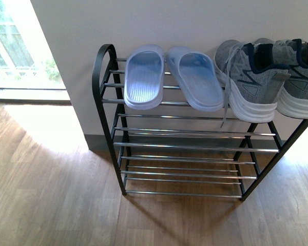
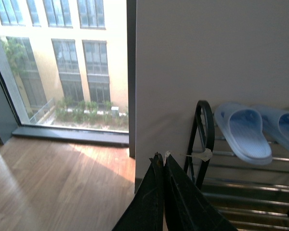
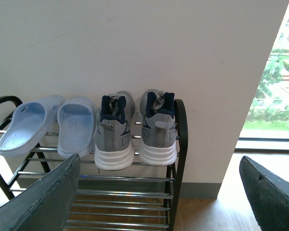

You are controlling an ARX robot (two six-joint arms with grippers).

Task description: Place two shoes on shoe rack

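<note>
Nearest the cameras are the robot's own hands. The left gripper (image 2: 164,159) has its two dark fingers pressed together with nothing between them, hanging near the arched left end of the shoe rack (image 1: 103,72). The right gripper (image 3: 159,192) is spread wide and empty, its fingers framing the rack from in front.

Farther on, the rack stands on the wood floor (image 1: 51,195) against the pale wall (image 1: 195,20). On its top tier, toward the left end, lie two light blue slippers (image 1: 143,77). The two shoes (image 3: 135,130) sit side by side at the right end of that tier, toes to the wall and heels out, so the task looks done.

The heels overhang the front bar, and a lace dangles down from the left sneaker. A gripper brushing either one while pulling away could drag a shoe off the tier. The bars are thin, so a nudged sole could also tip between them.

Each sneaker has a dark side mark, but no brand name or writing can be read.
</note>
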